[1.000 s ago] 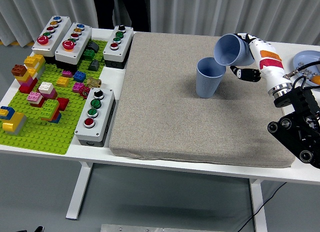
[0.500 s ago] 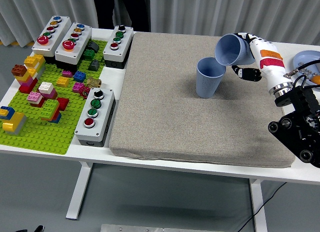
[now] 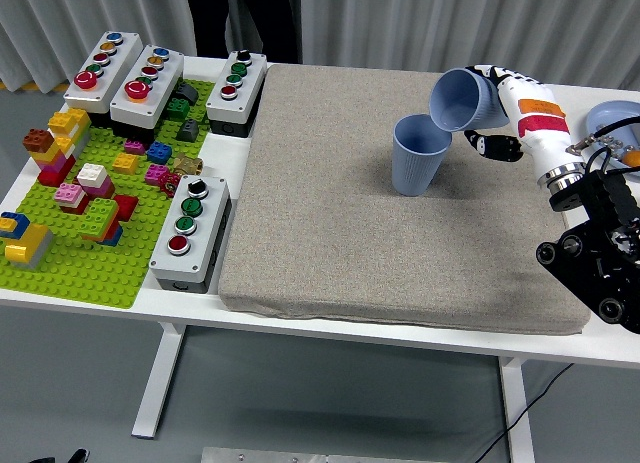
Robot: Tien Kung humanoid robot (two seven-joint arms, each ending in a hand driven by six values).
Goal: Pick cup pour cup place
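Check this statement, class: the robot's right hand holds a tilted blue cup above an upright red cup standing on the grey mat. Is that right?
One detail is wrong. The upright cup on the grey mat is blue, not red, as the head view shows. The right hand does hold the tilted blue cup above it.

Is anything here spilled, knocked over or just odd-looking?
Nothing looks spilled or damaged. The one thing askew is on purpose: the right hand holds a blue cup tipped on its side, mouth down-left over the upright blue cup on the grey mat. No liquid shows on the mat. The left arm is out of view.
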